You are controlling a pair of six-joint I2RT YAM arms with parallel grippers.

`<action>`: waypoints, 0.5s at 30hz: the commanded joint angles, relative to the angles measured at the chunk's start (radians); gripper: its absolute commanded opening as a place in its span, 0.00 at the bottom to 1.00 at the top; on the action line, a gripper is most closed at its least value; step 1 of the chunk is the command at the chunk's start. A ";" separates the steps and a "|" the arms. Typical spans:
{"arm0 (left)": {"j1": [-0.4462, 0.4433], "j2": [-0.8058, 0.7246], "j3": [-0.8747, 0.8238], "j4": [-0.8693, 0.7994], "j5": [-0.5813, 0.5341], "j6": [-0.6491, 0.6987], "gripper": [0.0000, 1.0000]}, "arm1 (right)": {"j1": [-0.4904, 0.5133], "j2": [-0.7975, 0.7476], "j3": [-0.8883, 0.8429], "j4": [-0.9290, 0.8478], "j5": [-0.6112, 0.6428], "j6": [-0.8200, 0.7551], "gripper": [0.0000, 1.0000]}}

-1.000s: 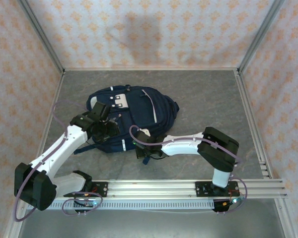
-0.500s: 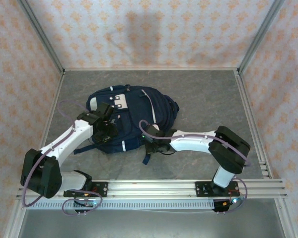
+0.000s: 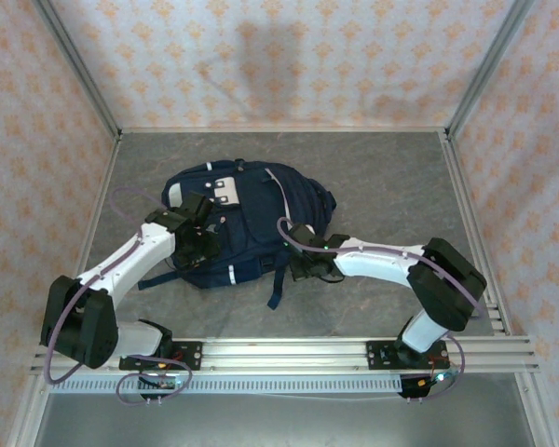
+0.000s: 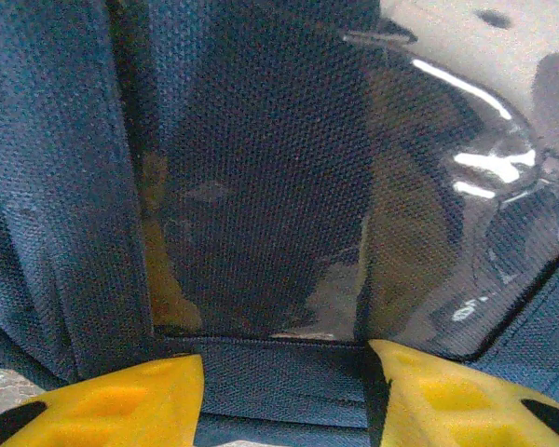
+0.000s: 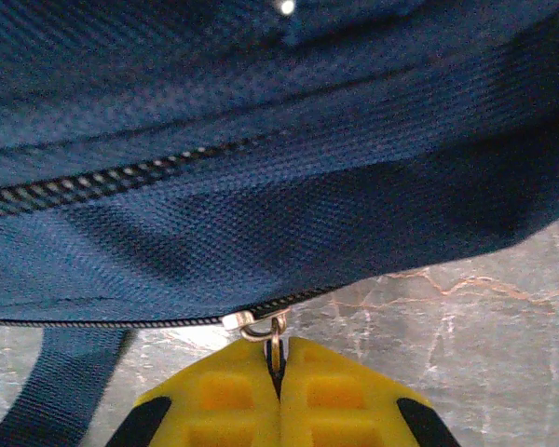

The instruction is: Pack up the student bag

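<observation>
My overhead camera sits above and behind my bases, looking down and forward over the whole bench (image 3: 382,177), its patterned walls (image 3: 289,65) and the student bag (image 3: 252,219). My left wrist camera looks along my left claw (image 4: 284,396), with yellow fingers (image 4: 112,405) at the frame's bottom edge, so near the bag's dark mesh panel (image 4: 261,205) that the weave shows. My right wrist camera peers past my right claw (image 5: 281,372), just as near, at the zipper pull (image 5: 274,346) on the bag's edge, with bare bench beyond. All three share the bag.
</observation>
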 commanded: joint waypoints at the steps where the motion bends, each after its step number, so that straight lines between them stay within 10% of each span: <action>1: 0.022 0.040 0.021 -0.043 -0.107 0.045 0.48 | -0.011 -0.015 0.014 -0.080 0.029 -0.083 0.00; 15: 0.022 0.371 0.352 -0.032 -0.131 0.263 0.47 | 0.011 -0.079 0.001 -0.042 -0.156 -0.075 0.00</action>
